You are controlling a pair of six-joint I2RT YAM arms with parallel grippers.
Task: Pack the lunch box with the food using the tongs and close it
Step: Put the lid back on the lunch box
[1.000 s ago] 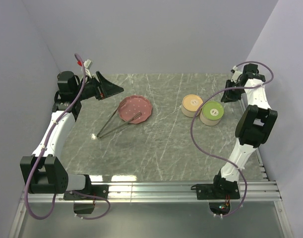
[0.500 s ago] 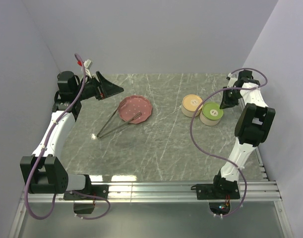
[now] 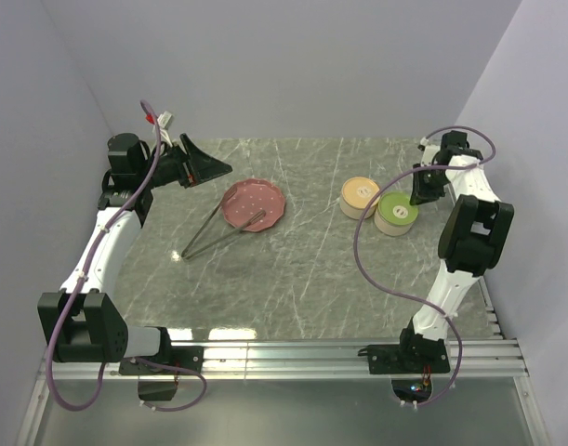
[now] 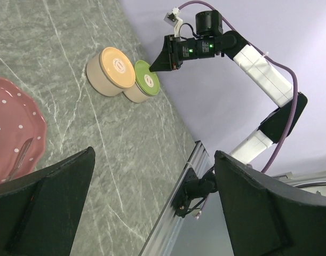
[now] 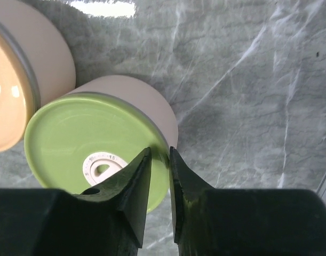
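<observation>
Left gripper (image 4: 154, 154): its jaws are spread wide with nothing between them. It hangs over the far-left part of the table, just beyond the plate and apart from the tongs.
Right gripper (image 5: 158, 151): its two dark fingers are only a narrow slit apart and nothing is visibly clamped in the slit. The tips point down at the edge of the green lid. Whether they touch the lid cannot be told.
Tongs (image 3: 218, 232): these thin grey metal tongs lie loose on the table, held by neither arm. They are open in a narrow V with nothing between the arms. The joined end points toward the near left. One tip rests on the pink plate, and the other ends at the plate's left edge.
Pink dotted plate (image 3: 242, 195): it sits flat on the left-centre of the table, well apart from the two tubs.
Orange-lidded tub (image 3: 361, 193): this round beige tub has its lid on. It stands on the far-right part of the table, on the side nearer the plate.
Green-lidded tub (image 3: 396, 208): it is round and beige with its lid on. It touches the orange-lidded tub on that tub's right, directly under the right gripper.
Table (image 3: 311, 279): it has a grey-green marbled top, with both arm bases on a rail at its near edge.
</observation>
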